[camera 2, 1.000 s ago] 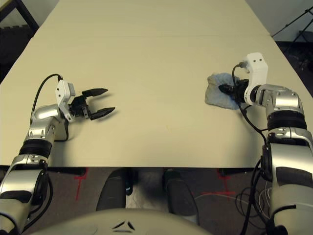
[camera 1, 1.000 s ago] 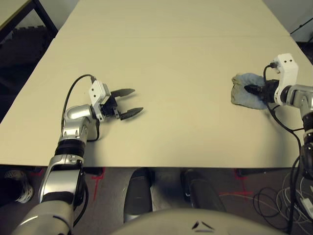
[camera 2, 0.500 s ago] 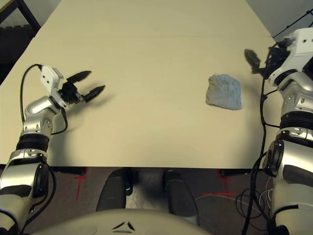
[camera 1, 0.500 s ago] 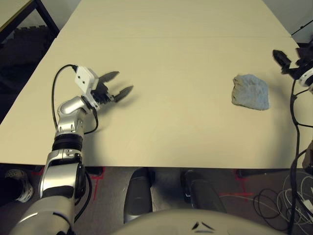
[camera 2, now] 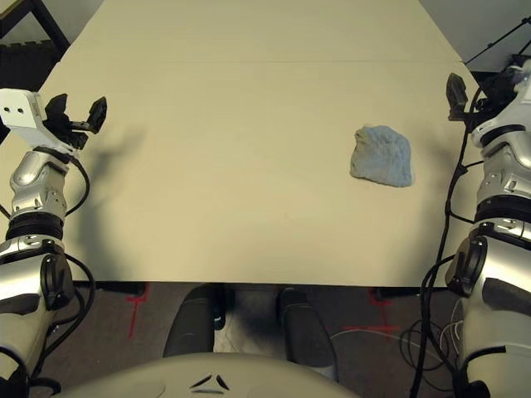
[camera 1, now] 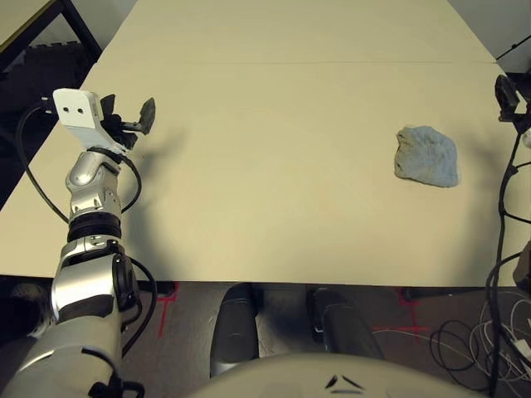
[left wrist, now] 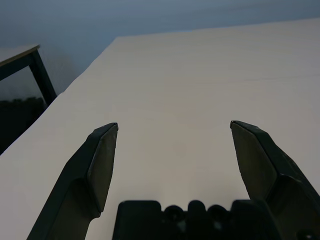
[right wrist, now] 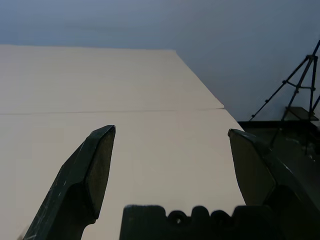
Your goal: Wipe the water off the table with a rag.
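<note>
The grey-blue rag (camera 1: 426,156) lies crumpled and alone on the right part of the pale beige table (camera 1: 290,166). My right gripper (camera 2: 460,89) is raised by the table's right edge, beyond the rag and apart from it. It is open with nothing in it, its fingers (right wrist: 85,175) spread wide. My left gripper (camera 1: 133,120) is lifted over the table's left edge, far from the rag, and it too is open and empty, fingers (left wrist: 95,165) apart. The water is out of view.
A thin seam line (camera 1: 290,63) crosses the far part of the table. A smaller dark-framed table (camera 1: 25,25) stands off the far left corner. A tripod (right wrist: 300,90) stands beyond the right edge, and cables (camera 1: 498,332) hang at the right.
My right gripper has let go of the rag and risen out to the right edge. My left gripper has swung up and out to the left edge. The rag stays put.
</note>
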You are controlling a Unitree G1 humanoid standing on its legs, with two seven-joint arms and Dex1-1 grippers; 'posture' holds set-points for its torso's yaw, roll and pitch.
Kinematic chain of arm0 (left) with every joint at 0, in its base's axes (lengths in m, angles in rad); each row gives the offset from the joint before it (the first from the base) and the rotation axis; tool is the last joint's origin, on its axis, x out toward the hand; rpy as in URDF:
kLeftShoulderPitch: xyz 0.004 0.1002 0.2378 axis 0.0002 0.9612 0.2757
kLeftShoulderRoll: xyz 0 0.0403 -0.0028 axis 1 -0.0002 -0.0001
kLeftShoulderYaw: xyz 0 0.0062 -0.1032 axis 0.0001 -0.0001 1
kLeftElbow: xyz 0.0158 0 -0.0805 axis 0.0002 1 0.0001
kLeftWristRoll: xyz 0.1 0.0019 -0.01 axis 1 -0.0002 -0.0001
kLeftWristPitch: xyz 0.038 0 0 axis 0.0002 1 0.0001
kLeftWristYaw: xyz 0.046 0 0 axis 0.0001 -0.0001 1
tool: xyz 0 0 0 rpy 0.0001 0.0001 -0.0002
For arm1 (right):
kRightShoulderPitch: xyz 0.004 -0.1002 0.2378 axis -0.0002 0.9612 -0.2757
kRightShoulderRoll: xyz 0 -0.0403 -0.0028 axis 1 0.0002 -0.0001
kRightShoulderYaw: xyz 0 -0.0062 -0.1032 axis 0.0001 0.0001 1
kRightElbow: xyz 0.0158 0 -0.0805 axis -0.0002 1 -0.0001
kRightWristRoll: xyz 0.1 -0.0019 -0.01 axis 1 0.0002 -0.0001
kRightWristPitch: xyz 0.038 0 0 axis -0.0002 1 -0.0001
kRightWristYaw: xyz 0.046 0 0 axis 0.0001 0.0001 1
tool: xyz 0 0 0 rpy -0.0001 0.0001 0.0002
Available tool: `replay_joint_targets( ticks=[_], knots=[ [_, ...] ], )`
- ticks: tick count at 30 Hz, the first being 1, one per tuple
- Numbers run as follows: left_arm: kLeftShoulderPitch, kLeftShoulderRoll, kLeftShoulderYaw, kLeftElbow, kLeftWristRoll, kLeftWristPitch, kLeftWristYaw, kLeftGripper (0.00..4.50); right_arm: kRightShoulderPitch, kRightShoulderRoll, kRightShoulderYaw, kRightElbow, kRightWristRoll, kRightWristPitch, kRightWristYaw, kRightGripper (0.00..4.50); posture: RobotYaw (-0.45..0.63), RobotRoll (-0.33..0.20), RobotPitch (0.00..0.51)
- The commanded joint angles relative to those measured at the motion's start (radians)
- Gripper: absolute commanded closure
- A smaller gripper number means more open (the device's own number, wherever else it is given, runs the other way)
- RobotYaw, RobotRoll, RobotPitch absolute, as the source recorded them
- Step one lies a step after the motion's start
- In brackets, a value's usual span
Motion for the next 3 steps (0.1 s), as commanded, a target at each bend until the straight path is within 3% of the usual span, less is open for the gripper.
replay_joint_targets(
  ticks=[1, 3],
  knots=[
    [-0.004, 0.004, -0.009, 0.035, 0.025, -0.013, 0.015, 0.0, 0.022, 0.009, -0.035, 0.014, 0.03, -0.008, -0.017, 0.01, 0.11, 0.0, 0.154],
    [-0.007, 0.005, -0.01, 0.045, 0.029, -0.007, 0.016, 0.0, 0.025, 0.013, -0.043, 0.014, 0.036, -0.006, -0.022, 0.01, 0.11, 0.0, 0.152]
  ],
)
